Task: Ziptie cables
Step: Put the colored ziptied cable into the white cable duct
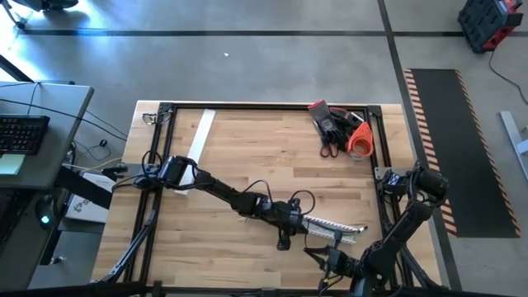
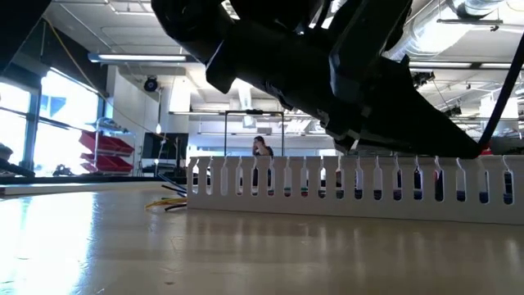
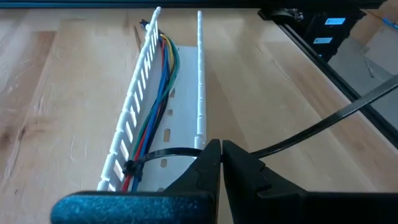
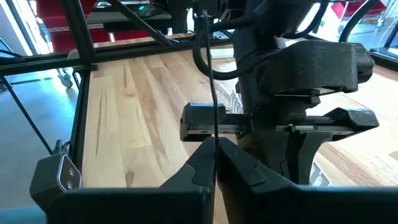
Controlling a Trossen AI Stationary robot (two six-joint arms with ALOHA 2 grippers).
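Cables (image 3: 155, 93) sit looped in the channel (image 3: 200, 74); both grippers (image 3: 221, 163) (image 4: 216, 155) pinch the zip tie (image 3: 292, 138), so pull its tail straight and steady.

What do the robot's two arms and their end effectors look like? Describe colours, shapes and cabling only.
Both arms are dark, jointed and slim. The left end effector has two matte black, wedge-shaped fingers tapering to points on a black crossbar. The right end effector matches it. A thin black cable loops beside the left arm. No markings are readable.
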